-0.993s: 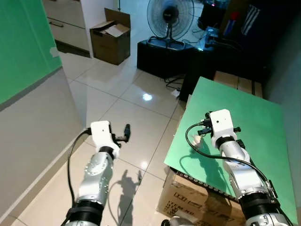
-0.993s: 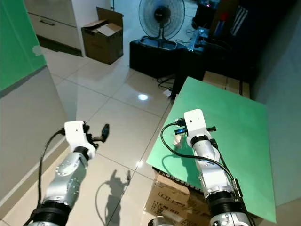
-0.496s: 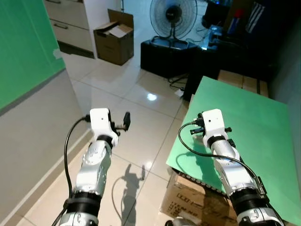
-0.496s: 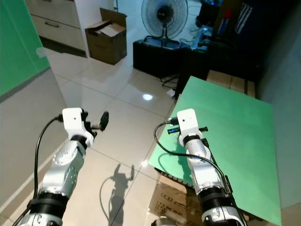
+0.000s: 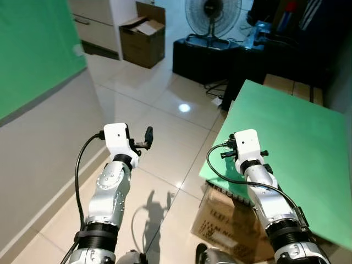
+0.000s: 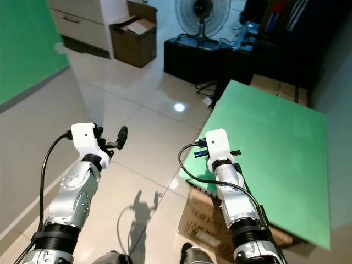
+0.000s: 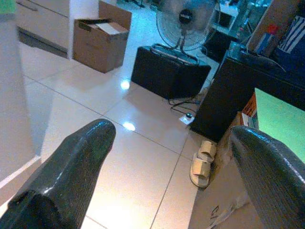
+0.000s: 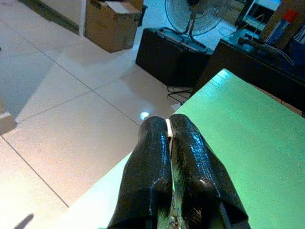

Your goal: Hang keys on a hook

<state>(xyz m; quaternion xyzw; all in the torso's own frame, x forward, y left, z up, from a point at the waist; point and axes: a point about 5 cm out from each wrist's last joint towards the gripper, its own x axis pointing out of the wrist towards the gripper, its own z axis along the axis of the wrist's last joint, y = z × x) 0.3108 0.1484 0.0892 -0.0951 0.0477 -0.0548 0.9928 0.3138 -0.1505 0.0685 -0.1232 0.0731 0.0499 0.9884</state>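
My right hand pinches something thin and pale, too small to tell. The fan is cut off at the far edge.

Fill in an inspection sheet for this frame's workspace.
Surface: green board lying on cardboard boxes.
Job's things: white sliver pinched in the right gripper; whether it is keys, cannot tell.
Clutter: open cardboard box, slippers on the tiled floor.
Grippers: left gripper open over the floor; right gripper shut at the board's near edge.
Cables: black wrist cable loops at each arm; cords by the black cabinet.
Surroundings: standing fan, green wall panel.
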